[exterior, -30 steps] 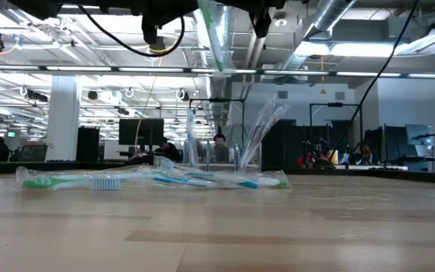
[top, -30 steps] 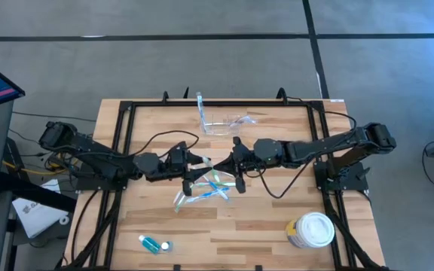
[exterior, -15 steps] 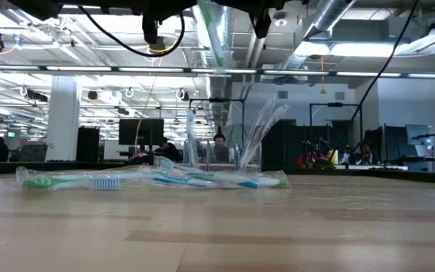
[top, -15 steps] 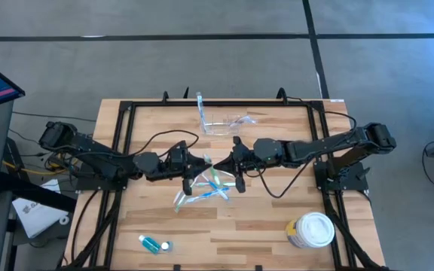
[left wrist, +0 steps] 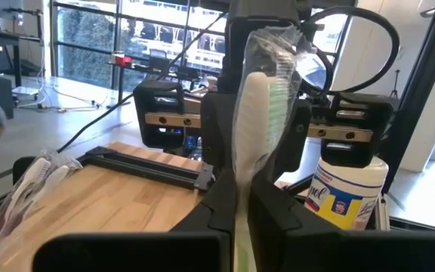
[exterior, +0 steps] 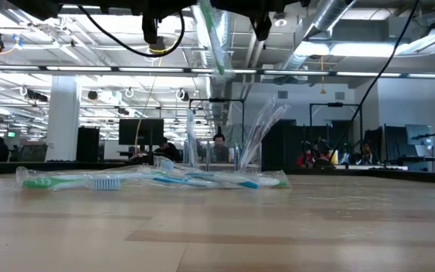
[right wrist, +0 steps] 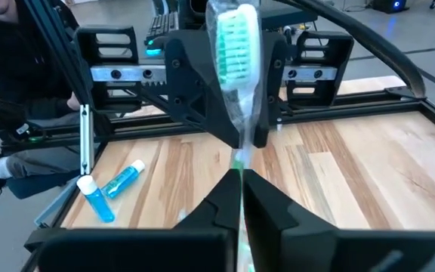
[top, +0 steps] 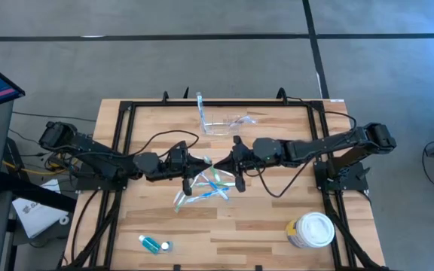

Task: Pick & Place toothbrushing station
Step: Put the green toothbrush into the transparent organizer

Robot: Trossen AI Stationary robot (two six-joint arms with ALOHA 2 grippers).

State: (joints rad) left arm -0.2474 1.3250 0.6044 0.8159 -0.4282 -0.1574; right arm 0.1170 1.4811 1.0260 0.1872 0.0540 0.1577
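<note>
Above the middle of the wooden table (top: 270,218), the left gripper (top: 200,165) and the right gripper (top: 230,167) are brought nearly tip to tip, raised off the surface. A wrapped green toothbrush (left wrist: 257,121) is seen pinched upright between the narrowed fingers of the left gripper in the left wrist view, and the same bristled head (right wrist: 236,41) stands just past the right gripper's fingers, which are drawn close together around its lower stem. Whether both grippers truly bear on it cannot be told for certain, though each is seen closed about it. Under the grippers, a loose heap of wrapped toothbrushes (top: 202,190) is spread flat on the boards, shown in the low view as a long low line (exterior: 157,180). The toothbrushing station (top: 224,123), a clear plastic holder, is set at the far edge of the table, just inside the black frame rail (top: 217,104), well apart from the grippers, with bare wood left between. A small blue tube (top: 154,244) is laid near the front left edge, and a white-lidded tub (top: 311,229) near the front right corner; open wood is left between these two along the front edge.
</note>
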